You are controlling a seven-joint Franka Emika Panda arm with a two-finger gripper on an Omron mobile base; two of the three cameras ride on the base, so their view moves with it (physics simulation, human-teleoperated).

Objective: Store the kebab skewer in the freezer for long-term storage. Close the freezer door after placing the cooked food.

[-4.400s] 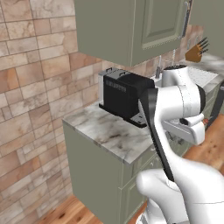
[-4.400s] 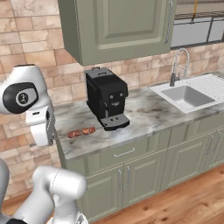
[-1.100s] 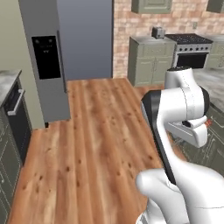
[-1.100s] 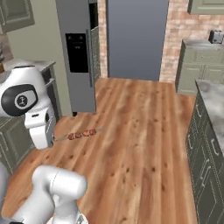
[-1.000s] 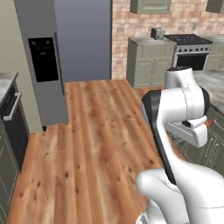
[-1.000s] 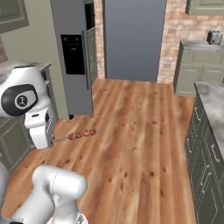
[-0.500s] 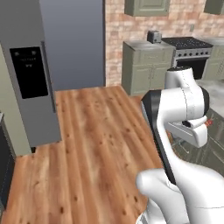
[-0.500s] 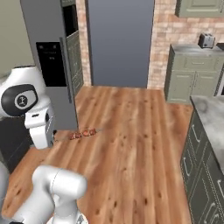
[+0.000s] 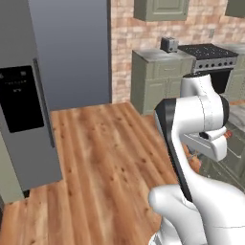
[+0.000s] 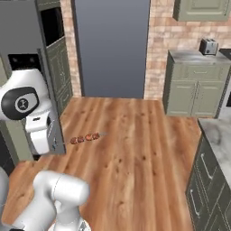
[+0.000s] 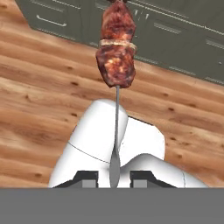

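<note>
In the hand view the two small dark finger tips of the gripper [image 11: 114, 178] are closed on the thin metal stem of the kebab skewer [image 11: 117, 48], whose reddish-brown chunks of meat stand out along the camera's line over the wooden plank floor [image 11: 39, 100] and a run of dark green cabinet fronts [image 11: 175, 39]. The right base view shows the same skewer [image 10: 85, 137] from the side, carried level in the air beside the white arm, its orange-brown bits in a short row above the floor. The left base view shows most clearly the tall narrow grey freezer door [image 9: 26, 103] with its black rectangular dispenser panel [image 9: 19, 98] and long dark handle, shut, well apart from the arm. That view also takes in a black stove [image 9: 210, 62] and a small toaster [image 9: 168, 44] on the far counter
</note>
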